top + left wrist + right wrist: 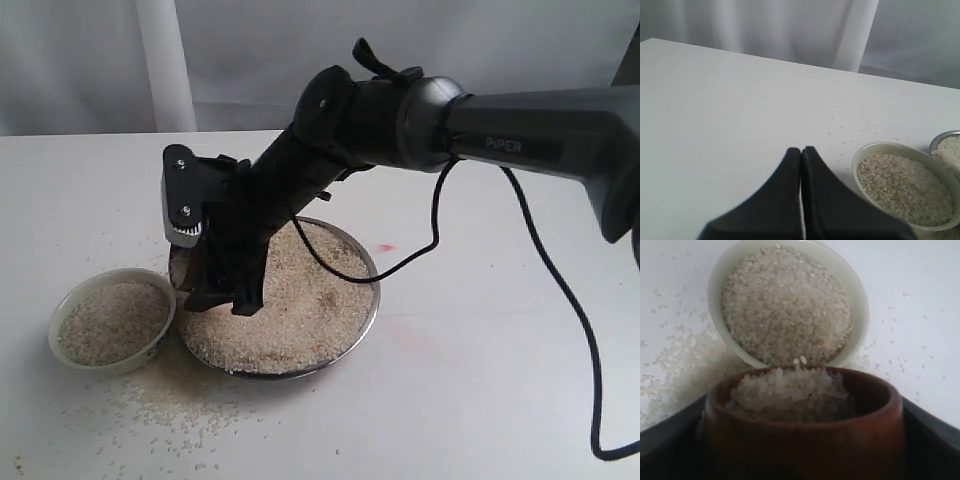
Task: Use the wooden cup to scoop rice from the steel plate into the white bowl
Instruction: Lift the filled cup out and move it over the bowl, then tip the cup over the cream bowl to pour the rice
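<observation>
While the right hand [222, 298] grips the wooden cup [805, 440], heaped with rice [790, 390], just beside the white bowl [58, 340] on the side toward the steel plate [372, 300], the bowl lies straight ahead of the cup, and the left hand [801, 152] sits clenched, empty, beyond the bowl.

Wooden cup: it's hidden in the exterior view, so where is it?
In the right wrist view the wooden cup, full of rice, sits in the right pincer, with the white bowl just beyond it.

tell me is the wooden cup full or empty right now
Full. In the right wrist view the wooden cup holds a mound of rice reaching about its rim, hiding the cup's bottom.
</observation>
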